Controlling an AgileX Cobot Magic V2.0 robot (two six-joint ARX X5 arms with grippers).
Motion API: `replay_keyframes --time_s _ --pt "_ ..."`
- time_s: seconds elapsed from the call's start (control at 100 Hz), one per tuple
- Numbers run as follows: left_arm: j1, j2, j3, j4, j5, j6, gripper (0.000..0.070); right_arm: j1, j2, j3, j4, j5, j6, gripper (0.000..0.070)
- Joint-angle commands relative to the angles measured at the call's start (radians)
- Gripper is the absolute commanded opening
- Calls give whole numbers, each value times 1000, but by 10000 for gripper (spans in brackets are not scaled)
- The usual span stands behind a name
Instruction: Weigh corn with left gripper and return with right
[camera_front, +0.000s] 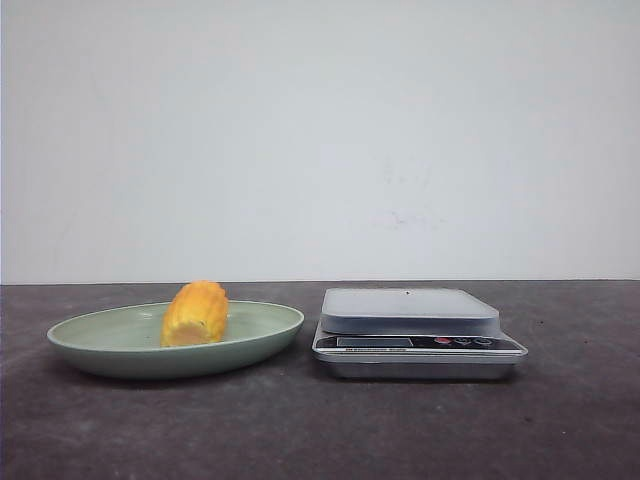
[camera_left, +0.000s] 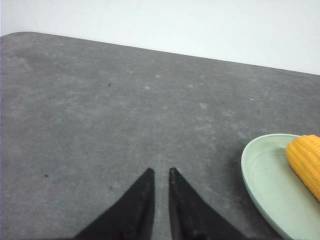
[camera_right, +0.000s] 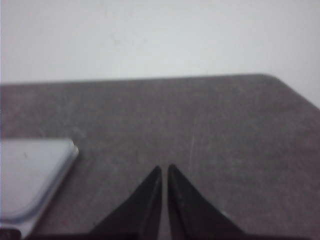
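We see the corn (camera_front: 195, 313) lying in the green plate (camera_front: 120, 355) toward the desk's (camera_front: 300, 430) left edge; both pairs of fingers (camera_left: 145, 200) (camera_right: 150, 200) sit clenched on nothing.

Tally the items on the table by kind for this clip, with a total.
Corn: 1
Plate: 1
Scale: 1
Total: 3

1 corn (camera_front: 195, 313), 1 green plate (camera_front: 100, 340), 1 scale (camera_front: 415, 330), 2 grippers: left gripper (camera_left: 160, 172), right gripper (camera_right: 164, 168).
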Motion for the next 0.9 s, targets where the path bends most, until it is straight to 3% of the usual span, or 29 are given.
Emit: replay_keyframes --time_s 0.0,0.89 --pt "2 -2 -16 -6 0 13 18 0 -3 -20 14 2 -30 16" --pt "2 -2 -16 -6 0 13 18 -40 -3 -68 18 1 -39 16"
